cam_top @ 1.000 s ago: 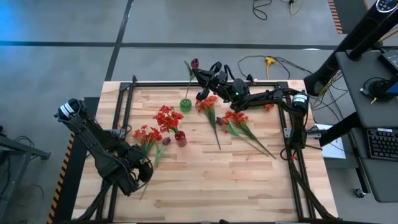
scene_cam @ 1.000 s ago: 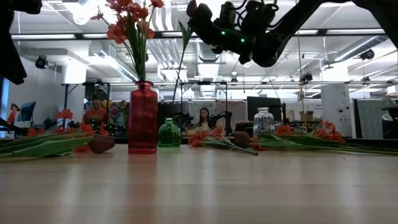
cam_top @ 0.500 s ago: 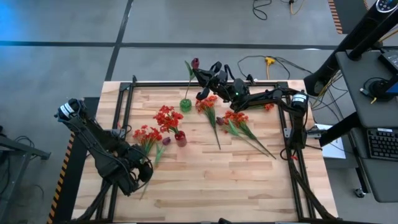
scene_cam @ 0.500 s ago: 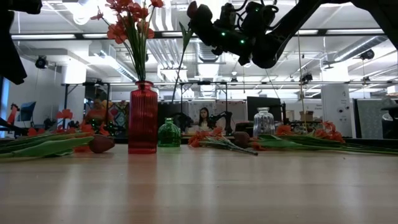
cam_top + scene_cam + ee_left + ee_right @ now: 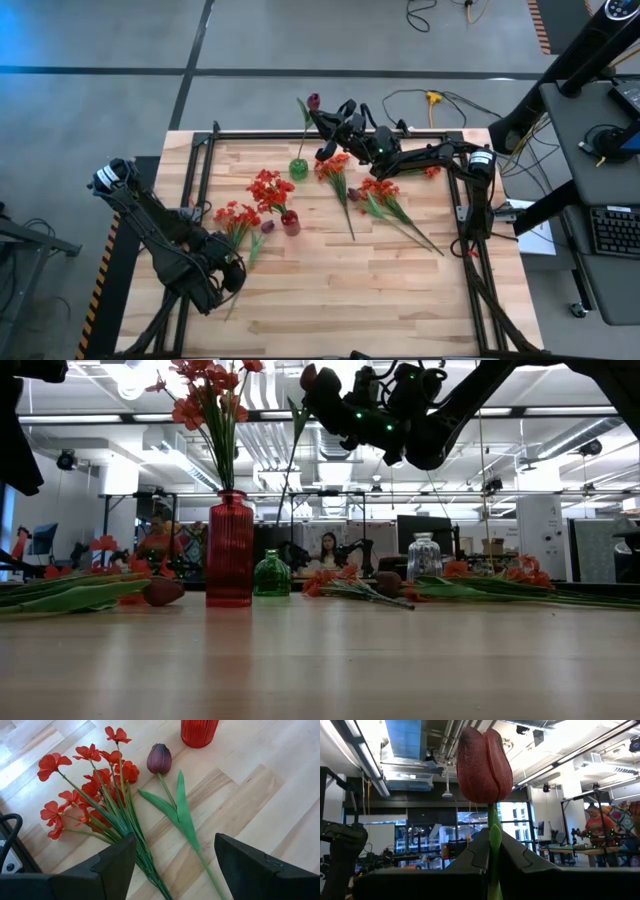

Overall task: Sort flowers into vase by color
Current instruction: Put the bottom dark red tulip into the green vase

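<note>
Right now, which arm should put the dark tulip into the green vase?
Probably the right arm. Its gripper is already shut on the tulip, held up near the green vase. The left gripper is open at the table's near left, by other flowers.

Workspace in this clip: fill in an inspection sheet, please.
Surface: wooden table, black rail frame.
Job's things: red vase holds red flowers; green vase; clear vase; loose flowers lying flat; purple tulip beside red stems.
Clutter: nothing seen.
End effectors: right end effector shut on tulip stem, raised near the green vase; left end effector open over loose flowers.
Cables: yellow-plug cable beyond the table.
Surroundings: workshop, a person in the background.
</note>
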Robot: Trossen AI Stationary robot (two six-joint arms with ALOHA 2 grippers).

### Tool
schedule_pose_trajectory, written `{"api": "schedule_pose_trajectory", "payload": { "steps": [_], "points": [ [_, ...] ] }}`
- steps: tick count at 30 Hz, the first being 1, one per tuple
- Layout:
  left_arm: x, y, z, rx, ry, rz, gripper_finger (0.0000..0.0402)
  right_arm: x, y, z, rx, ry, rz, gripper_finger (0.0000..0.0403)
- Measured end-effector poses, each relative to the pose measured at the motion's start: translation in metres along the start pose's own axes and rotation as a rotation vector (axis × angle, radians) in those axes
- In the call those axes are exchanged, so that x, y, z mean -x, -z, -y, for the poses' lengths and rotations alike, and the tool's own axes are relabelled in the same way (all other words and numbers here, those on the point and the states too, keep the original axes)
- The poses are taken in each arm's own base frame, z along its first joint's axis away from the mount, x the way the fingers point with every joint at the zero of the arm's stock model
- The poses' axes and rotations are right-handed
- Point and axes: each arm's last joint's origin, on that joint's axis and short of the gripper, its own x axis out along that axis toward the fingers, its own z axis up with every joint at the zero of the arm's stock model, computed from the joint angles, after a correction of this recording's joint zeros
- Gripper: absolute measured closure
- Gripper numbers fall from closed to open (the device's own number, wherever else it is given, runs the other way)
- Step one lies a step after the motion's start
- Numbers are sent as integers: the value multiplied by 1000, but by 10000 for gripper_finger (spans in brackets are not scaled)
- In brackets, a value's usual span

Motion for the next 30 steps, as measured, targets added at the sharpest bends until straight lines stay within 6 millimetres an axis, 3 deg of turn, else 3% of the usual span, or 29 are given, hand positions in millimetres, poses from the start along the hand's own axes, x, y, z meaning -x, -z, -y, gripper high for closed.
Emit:
{"api": "schedule_pose_trajectory", "payload": {
  "steps": [7, 15, 30],
  "points": [
    [0, 0, -1, -4, -5, 1, 151, 0, -1, 2, -1, 10, 4, 390],
    [0, 0, -1, -7, -10, 2, 151, -17, -6, 2, -6, 11, -30, 390],
    [0, 0, -1, -7, -9, 2, 151, -11, -1, 1, -8, -3, -54, 390]
  ]
}}
